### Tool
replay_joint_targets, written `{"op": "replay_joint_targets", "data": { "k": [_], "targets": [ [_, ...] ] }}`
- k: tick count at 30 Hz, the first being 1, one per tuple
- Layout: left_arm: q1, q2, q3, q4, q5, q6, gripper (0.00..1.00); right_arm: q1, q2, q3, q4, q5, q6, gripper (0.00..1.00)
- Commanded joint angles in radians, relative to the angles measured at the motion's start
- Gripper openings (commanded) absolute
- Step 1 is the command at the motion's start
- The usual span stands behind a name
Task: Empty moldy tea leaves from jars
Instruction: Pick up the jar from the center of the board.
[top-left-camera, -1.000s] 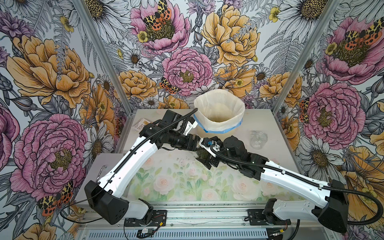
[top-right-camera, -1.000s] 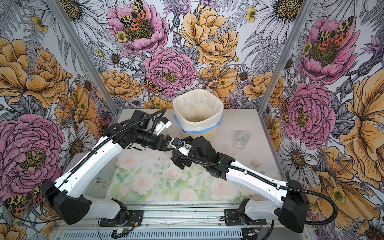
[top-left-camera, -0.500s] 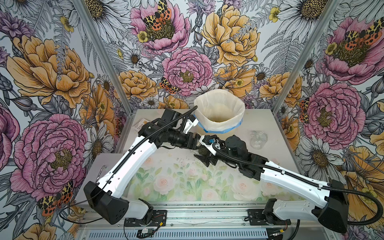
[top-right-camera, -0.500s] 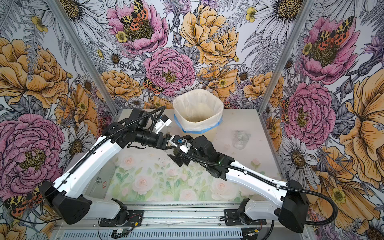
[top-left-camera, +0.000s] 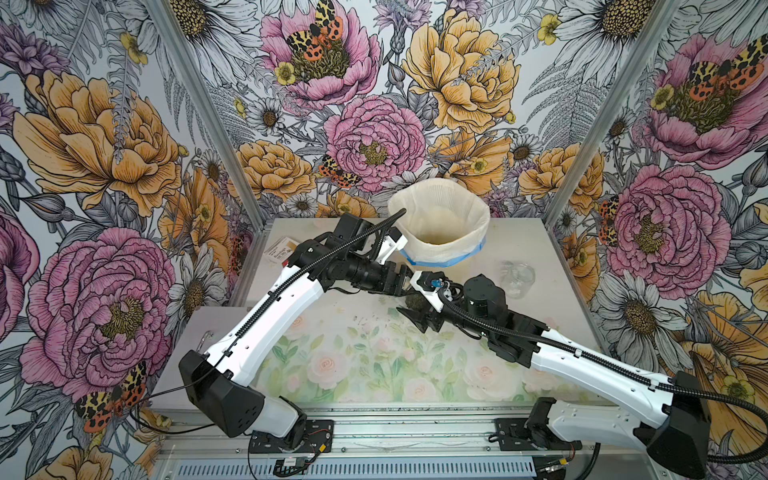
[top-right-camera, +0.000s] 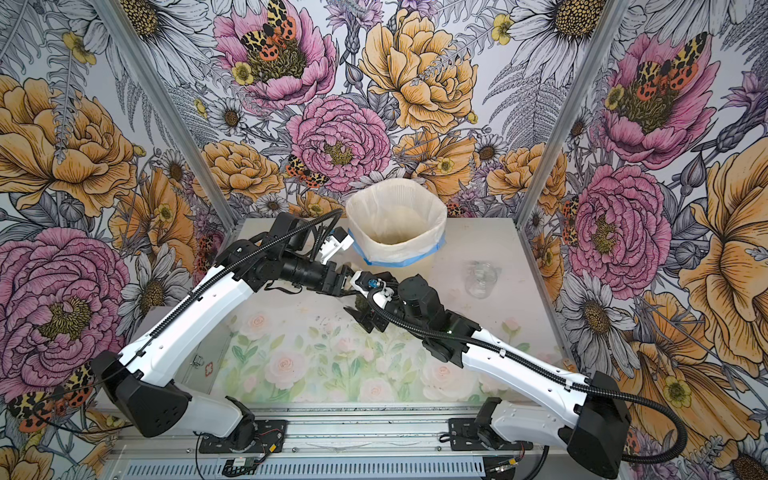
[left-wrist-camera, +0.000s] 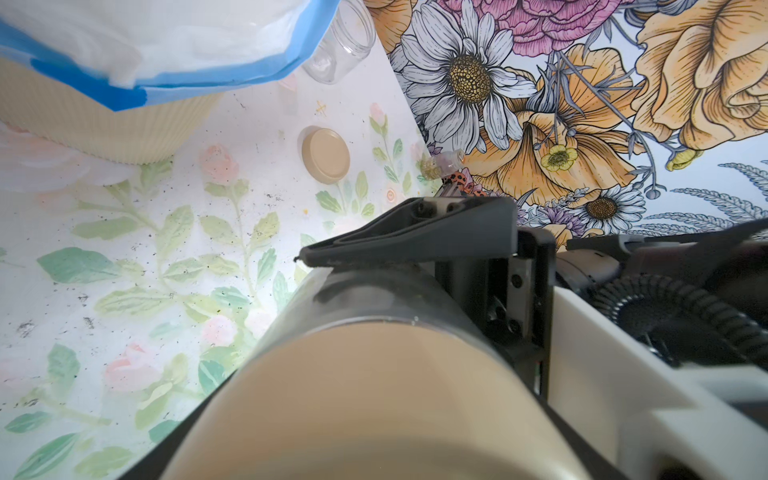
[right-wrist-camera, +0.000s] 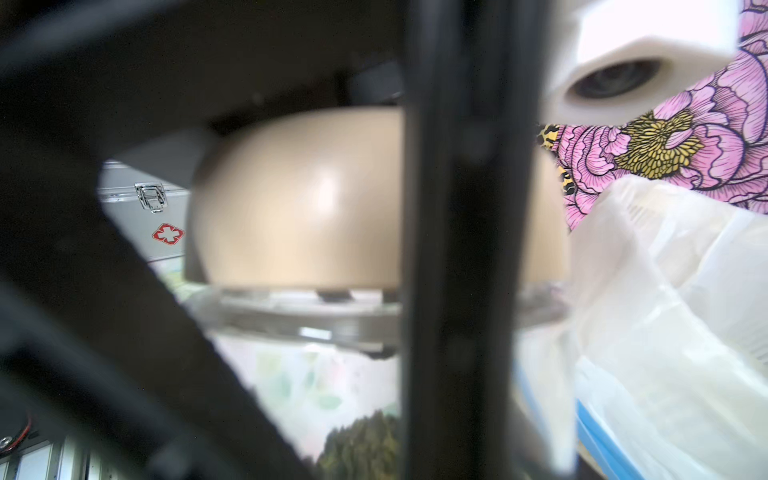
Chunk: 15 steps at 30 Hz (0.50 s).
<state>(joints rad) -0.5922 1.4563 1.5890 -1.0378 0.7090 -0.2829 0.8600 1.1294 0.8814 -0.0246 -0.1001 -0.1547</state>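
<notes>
A clear glass jar (left-wrist-camera: 374, 295) with a tan lid (right-wrist-camera: 299, 216) hangs well above the mat in front of the bin, between my two grippers. Dark moldy tea leaves (top-left-camera: 415, 301) lie inside it and also show in the right wrist view (right-wrist-camera: 361, 449). My left gripper (top-left-camera: 405, 280) is shut on the lid end; the lid hides its jaws in the left wrist view. My right gripper (top-left-camera: 417, 309) has closed round the glass body, one finger (left-wrist-camera: 415, 237) resting against it. A second jar (top-left-camera: 516, 276), lidless and empty, lies at the back right.
The tall cream bin (top-left-camera: 440, 224) with a blue-edged bag stands at the back, close behind the grippers. A loose tan lid (left-wrist-camera: 325, 155) lies on the mat near the bin. A small card (top-left-camera: 280, 253) sits at the back left, and a metal case (top-right-camera: 208, 368) stands left of the mat.
My right gripper has narrowed from wide open onto the jar. The left arm has barely moved.
</notes>
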Motion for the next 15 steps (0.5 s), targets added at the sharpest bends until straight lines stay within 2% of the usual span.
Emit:
{"op": "replay_joint_targets", "data": {
  "k": [1,5,15],
  "targets": [
    [-0.044,-0.004,0.053,0.027,0.14,0.012,0.91,-0.036,-0.051,-0.004,0.036,0.048,0.011,0.63],
    [-0.062,0.004,0.068,0.027,0.108,0.02,0.98,-0.049,-0.075,-0.01,0.024,0.034,0.018,0.6],
    [-0.06,-0.015,0.102,0.037,0.063,0.045,0.99,-0.062,-0.117,-0.022,0.015,-0.002,0.072,0.58]
  ]
}}
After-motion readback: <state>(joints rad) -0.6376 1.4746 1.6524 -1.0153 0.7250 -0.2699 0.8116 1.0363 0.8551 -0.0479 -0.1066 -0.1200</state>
